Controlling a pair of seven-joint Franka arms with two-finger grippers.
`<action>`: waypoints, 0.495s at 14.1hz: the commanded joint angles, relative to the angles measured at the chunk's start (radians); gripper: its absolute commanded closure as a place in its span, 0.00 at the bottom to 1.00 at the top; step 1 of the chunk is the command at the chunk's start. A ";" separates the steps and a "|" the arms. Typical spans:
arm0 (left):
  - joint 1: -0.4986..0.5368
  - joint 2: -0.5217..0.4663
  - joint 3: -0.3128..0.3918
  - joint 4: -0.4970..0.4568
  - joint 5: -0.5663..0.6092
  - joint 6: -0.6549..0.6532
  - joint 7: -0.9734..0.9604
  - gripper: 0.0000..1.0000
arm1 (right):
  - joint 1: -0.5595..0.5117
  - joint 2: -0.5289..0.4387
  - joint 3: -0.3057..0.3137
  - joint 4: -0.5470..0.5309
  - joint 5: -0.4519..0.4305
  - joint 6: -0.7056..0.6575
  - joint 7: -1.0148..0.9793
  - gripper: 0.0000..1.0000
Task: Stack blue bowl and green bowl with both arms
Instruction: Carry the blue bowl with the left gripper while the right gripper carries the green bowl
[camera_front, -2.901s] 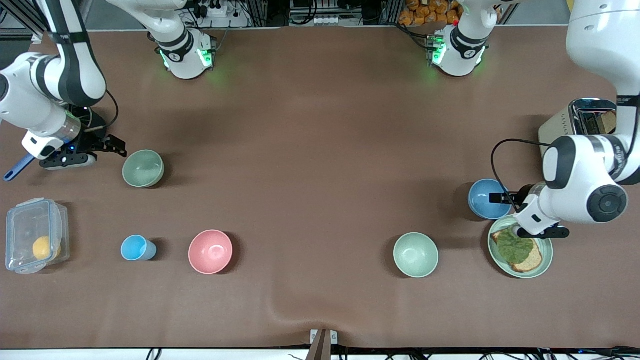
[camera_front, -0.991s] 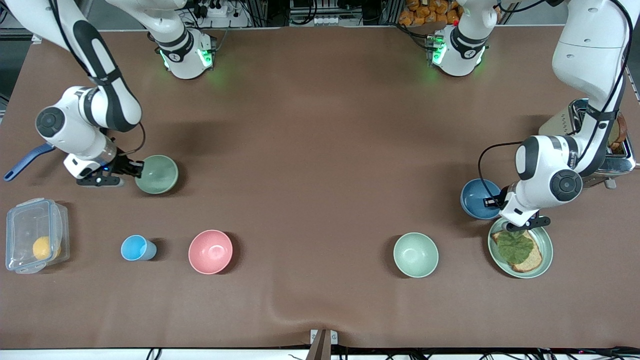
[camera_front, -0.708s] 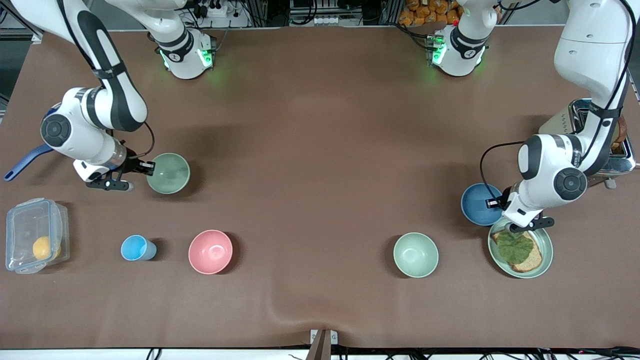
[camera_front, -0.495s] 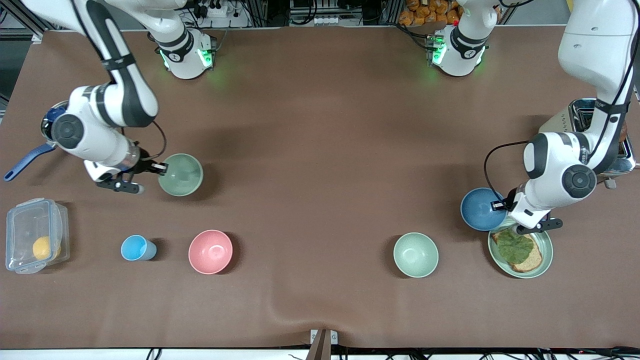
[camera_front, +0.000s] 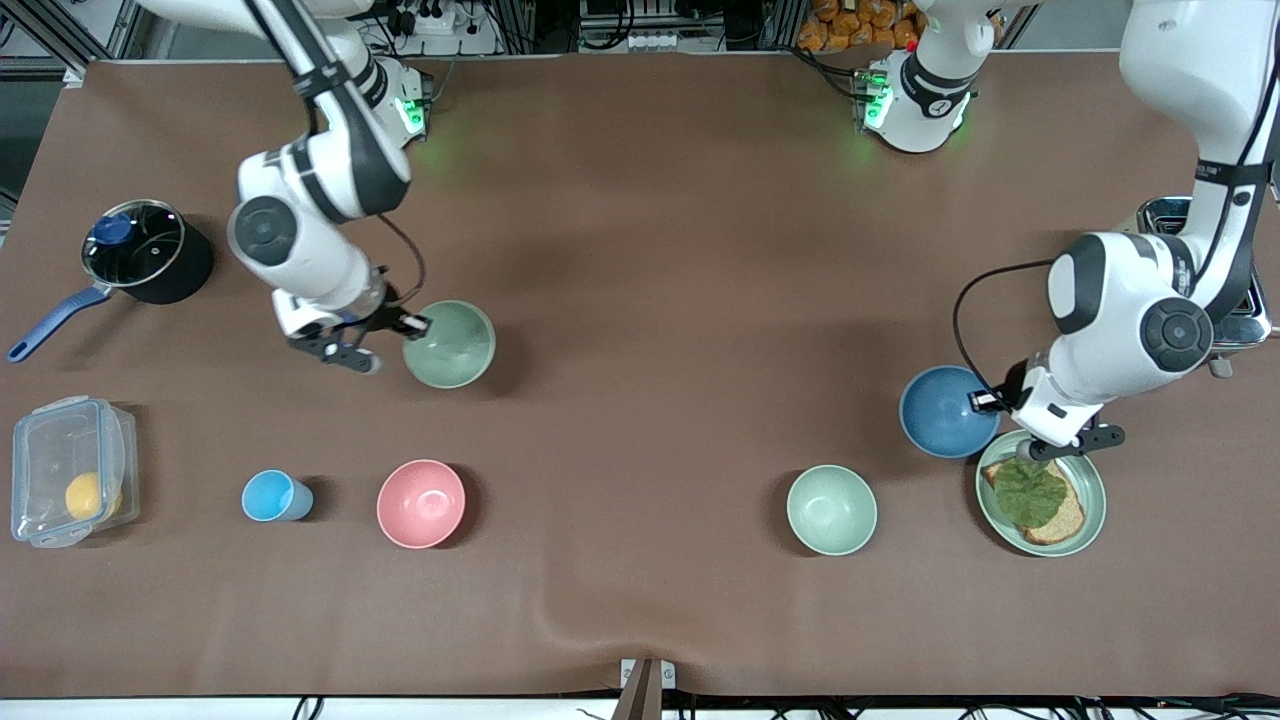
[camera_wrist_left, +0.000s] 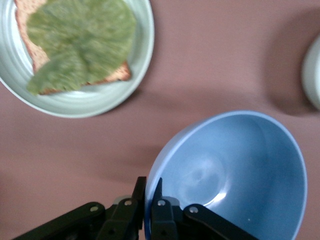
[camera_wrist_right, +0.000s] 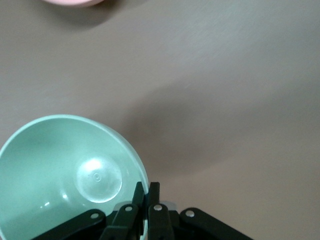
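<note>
My right gripper (camera_front: 412, 325) is shut on the rim of the green bowl (camera_front: 450, 344) and holds it above the table toward the right arm's end. In the right wrist view the fingers (camera_wrist_right: 145, 196) pinch the green bowl's (camera_wrist_right: 65, 170) rim. My left gripper (camera_front: 985, 402) is shut on the rim of the blue bowl (camera_front: 940, 411) and holds it above the table, beside the plate with bread. In the left wrist view the fingers (camera_wrist_left: 150, 192) clamp the blue bowl's (camera_wrist_left: 230, 170) rim.
A paler mint bowl (camera_front: 831, 509) and a green plate (camera_front: 1092, 500) with bread and lettuce lie nearer the camera. A pink bowl (camera_front: 421, 503), light-blue cup (camera_front: 275, 496), lidded box (camera_front: 70, 470), black pot (camera_front: 145, 250) and toaster (camera_front: 1240, 300) are around.
The right arm has carried the green bowl toward the table's middle, uncovering the pot. The left arm has lifted the blue bowl and shifted it slightly toward the middle.
</note>
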 joint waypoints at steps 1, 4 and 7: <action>0.005 -0.043 -0.091 -0.014 -0.020 -0.064 -0.124 1.00 | 0.032 -0.002 0.066 0.016 0.010 0.021 0.165 1.00; 0.009 -0.054 -0.231 -0.014 -0.053 -0.061 -0.276 1.00 | 0.051 0.043 0.166 0.015 0.007 0.121 0.342 1.00; 0.011 -0.091 -0.287 -0.022 -0.133 -0.043 -0.293 1.00 | 0.141 0.110 0.184 0.011 -0.035 0.244 0.491 1.00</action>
